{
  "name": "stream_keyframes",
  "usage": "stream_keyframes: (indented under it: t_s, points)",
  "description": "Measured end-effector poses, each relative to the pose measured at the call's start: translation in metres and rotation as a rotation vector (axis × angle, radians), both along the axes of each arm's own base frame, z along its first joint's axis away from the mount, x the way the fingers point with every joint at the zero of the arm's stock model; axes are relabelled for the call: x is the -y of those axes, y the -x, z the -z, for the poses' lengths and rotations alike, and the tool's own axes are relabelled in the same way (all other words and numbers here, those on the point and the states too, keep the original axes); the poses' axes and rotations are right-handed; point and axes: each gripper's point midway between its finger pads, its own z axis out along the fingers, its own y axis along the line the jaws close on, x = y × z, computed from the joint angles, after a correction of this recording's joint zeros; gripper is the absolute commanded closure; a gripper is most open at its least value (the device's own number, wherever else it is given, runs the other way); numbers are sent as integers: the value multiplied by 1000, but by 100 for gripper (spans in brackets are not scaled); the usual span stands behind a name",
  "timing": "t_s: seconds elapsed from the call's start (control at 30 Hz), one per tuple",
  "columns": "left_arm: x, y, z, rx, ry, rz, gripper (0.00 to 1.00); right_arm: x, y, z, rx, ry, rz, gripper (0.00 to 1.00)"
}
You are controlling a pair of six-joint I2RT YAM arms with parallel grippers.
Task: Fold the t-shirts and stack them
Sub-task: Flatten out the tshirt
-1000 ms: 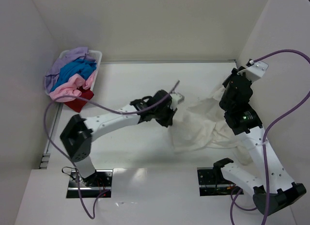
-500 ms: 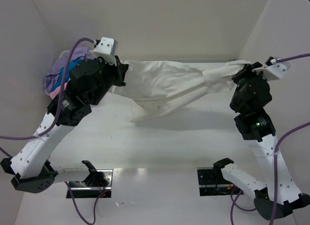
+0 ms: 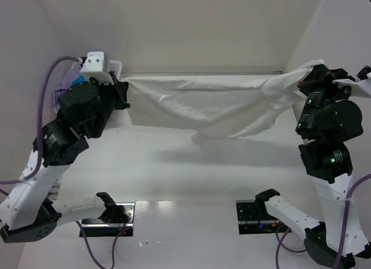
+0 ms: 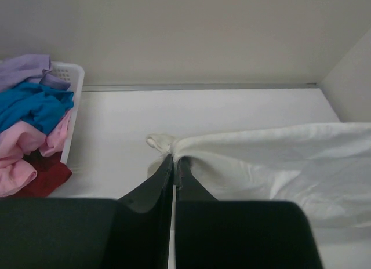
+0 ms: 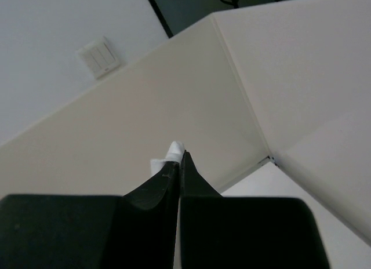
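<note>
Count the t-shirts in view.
5. The cream-white t-shirt hangs stretched between the left gripper and right gripper. The lilac t-shirt, blue t-shirt, pink t-shirt and red t-shirt are heaped in the white basket at far left. More may be buried there.

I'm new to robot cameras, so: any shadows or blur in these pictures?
Top view: even light; the stretched cream-white t-shirt throws a soft shadow on the table. Left wrist view: left gripper dark and featureless, shirt crisp. Right wrist view: right gripper equally dark.
</note>
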Motion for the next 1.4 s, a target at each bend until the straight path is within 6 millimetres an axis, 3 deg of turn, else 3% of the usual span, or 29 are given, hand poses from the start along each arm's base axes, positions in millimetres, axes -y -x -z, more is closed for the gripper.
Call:
stream_keyframes:
  t_s: [0.1, 0.23, 0.37, 0.47, 0.6, 0.7, 0.8, 0.9, 1.0, 1.07, 1.1, 1.13, 1.27, 1.4]
  points:
    - [-11, 17, -6, 19, 77, 2, 100, 0, 7, -13, 32, 1, -14, 100]
    - [-11, 32, 8, -34, 116, 51, 100, -4, 11, -20, 48, 20, -48, 100]
    - [6, 42, 32, -138, 141, 128, 100, -7, 12, -22, 42, 37, -71, 100]
    - [19, 46, 61, -233, 146, 168, 100, -7, 13, -18, 30, 46, -71, 100]
    - [32, 39, 112, -370, 111, 152, 100, -12, -4, 8, -34, 65, -71, 100]
    - [47, 25, 157, -481, 58, 123, 100, -24, -33, 47, -133, 89, -81, 100]
    - [60, 9, 218, -605, 2, 93, 100, -39, -66, 94, -247, 114, -106, 100]
    - [51, 5, 273, -728, -25, 51, 92, -52, -92, 148, -373, 139, -134, 100]
    - [35, -5, 300, -785, 10, 1, 79, -59, -103, 177, -438, 150, -155, 100]
    - [29, -16, 308, -791, 40, -14, 65, -62, -106, 182, -441, 150, -168, 100]
    - [27, -21, 311, -790, 52, -16, 54, -64, -107, 181, -436, 147, -173, 100]
    - [25, -25, 315, -793, 56, -14, 35, -64, -107, 179, -428, 146, -177, 100]
    - [33, -33, 326, -808, 63, 46, 5, -68, -110, 173, -395, 139, -193, 100]
    - [52, -30, 322, -810, 92, 150, 3, -70, -114, 178, -396, 140, -200, 100]
